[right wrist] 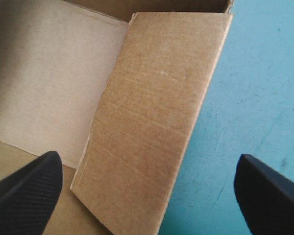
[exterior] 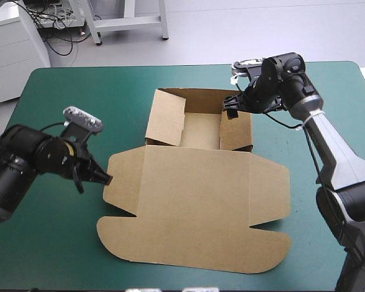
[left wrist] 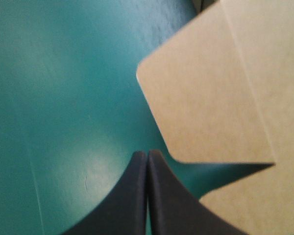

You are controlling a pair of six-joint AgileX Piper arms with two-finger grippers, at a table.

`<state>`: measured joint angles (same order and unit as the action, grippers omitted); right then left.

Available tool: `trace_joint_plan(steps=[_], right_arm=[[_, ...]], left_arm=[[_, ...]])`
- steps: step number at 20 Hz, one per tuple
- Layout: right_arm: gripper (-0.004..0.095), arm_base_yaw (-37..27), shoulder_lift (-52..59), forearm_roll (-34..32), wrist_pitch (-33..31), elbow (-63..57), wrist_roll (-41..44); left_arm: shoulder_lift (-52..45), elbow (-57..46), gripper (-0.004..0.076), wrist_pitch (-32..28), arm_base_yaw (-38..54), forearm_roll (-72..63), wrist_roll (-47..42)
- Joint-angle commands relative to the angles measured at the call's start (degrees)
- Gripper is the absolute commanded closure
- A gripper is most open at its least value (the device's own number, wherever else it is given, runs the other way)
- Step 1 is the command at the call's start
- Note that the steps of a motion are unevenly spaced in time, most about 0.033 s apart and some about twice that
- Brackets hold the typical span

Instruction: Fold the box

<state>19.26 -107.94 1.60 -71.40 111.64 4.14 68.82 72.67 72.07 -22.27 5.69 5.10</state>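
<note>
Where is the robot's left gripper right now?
In the high view the left gripper, shut, is over the table's left side, its tip right beside the rounded left flap of the brown box.

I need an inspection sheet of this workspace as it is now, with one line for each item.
surface: table with teal-green cover; the box lies near its middle.
job's things: box, brown; the far part is raised as an open tray with its left flap leaning inward; the lid lies flat toward the near edge.
clutter: nothing seen.
grippers: left end effector shut and empty, raised beside the lid's left flap; right end effector open, above the tray's right wall.
cables: nothing seen lying on the table.
surroundings: white drawer cabinet and a metal stand with cables on the floor beyond the table's far left.
</note>
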Motion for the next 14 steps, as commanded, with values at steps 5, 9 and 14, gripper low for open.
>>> trace_joint_plan(steps=[5,9,14], right_arm=[[0.0149,-1.0,-4.7,-2.0,0.6,1.8,1.4],[0.0415,-1.8,-6.2,-1.6,2.3,1.8,1.4],[0.0779,-2.3,-8.1,-1.6,1.1,1.8,1.4]], left_arm=[[-19.0,-16.2,0.0756,0.0,-0.2,1.4,-0.5],[-28.2,-17.5,0.0756,-0.3,-0.2,2.6,-0.5],[-33.8,-17.5,0.0756,0.7,-0.2,4.2,-1.4]])
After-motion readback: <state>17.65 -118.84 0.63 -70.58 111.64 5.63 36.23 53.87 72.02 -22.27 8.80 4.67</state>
